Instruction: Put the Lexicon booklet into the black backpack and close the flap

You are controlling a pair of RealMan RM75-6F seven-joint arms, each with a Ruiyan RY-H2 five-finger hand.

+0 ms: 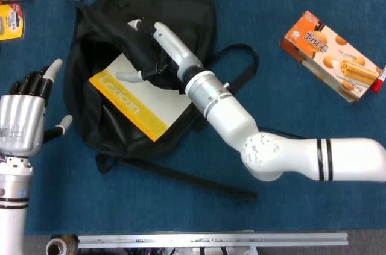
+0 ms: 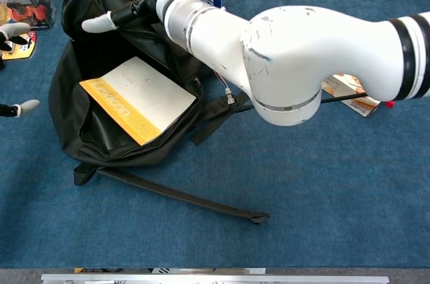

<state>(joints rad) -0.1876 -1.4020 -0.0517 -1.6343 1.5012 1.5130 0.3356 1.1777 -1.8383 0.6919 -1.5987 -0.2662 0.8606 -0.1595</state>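
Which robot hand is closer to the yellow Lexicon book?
Right. The right hand grips the backpack flap just above the Lexicon booklet. The left hand sits off the bag's left side.

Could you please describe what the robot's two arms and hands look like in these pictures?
The right arm is glossy white with rounded joints, black bands and a silver ribbed wrist collar. The right hand has a white back, black finger parts and pale grey fingertips. The left hand has a silver metallic back with small printed lettering, black fingers with pale tips, and a silver banded wrist.

"Lexicon" on the booklet [image 1: 136,99]
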